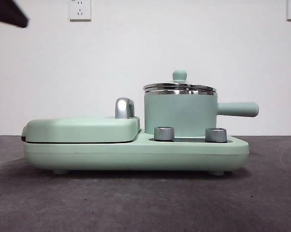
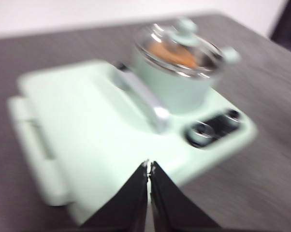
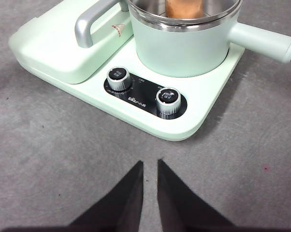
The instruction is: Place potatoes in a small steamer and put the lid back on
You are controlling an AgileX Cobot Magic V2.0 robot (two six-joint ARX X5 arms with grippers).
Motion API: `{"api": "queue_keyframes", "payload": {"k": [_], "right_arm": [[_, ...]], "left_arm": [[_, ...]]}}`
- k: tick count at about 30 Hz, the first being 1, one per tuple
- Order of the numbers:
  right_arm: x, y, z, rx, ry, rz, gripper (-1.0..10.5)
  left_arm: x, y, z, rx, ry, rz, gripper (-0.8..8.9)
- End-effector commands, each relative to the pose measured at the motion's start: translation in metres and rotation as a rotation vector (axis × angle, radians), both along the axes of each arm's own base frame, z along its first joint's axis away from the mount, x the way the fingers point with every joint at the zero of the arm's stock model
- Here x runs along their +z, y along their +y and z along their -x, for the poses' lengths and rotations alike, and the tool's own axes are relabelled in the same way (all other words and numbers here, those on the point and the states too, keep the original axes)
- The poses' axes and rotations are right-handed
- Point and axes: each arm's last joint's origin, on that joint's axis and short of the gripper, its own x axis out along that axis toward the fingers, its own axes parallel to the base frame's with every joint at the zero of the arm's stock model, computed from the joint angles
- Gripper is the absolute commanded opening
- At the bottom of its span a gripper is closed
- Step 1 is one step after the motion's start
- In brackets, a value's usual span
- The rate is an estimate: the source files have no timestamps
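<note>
Mint-green enamel covers nearly everything I see on the dark table (image 1: pixel 136 203). Farthest left in the front view, a black arm tip (image 1: pixel 7 13) moves at the top corner. Next lies the flat griddle cover (image 1: pixel 82 128) with its chrome handle (image 1: pixel 124 108), closed on the cooker base (image 1: pixel 136 155). To its right stands the small steamer (image 1: pixel 180 115), side handle pointing right, behind two steel dials (image 1: pixel 164 133). The lid (image 1: pixel 180 87) sits on its rim, and the potatoes (image 2: pixel 172 54) show orange through the glass, inside the pot. My left gripper (image 2: pixel 149 166), jaws closed and empty, hangs above the griddle cover; my right gripper (image 3: pixel 149 166), jaws slightly parted and empty, hangs over bare table near the dials.
</note>
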Motion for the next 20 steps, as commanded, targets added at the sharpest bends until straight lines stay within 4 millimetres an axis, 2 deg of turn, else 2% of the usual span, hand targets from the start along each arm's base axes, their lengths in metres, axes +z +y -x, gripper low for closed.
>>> {"api": "queue_keyframes", "payload": {"k": [1,7,12,17,20], "right_arm": [[0.002,0.001,0.000,0.005,-0.004,-0.009,0.4],[0.002,0.001,0.000,0.005,-0.004,-0.009,0.4],[0.002,0.001,0.000,0.005,-0.004,-0.009,0.4],[0.002,0.001,0.000,0.005,-0.004,-0.009,0.4],[0.002,0.001,0.000,0.005,-0.004,-0.009,0.4]], "left_arm": [[-0.018,0.015,0.007,0.105,-0.123,0.017,0.06],[-0.065,0.038,0.026,0.335,-0.214,0.019,0.06],[-0.100,0.048,0.029,0.484,-0.210,-0.001,0.06],[-0.125,0.053,0.029,0.575,-0.233,-0.012,0.06],[-0.128,0.053,0.029,0.576,-0.201,-0.021,0.06]]}}
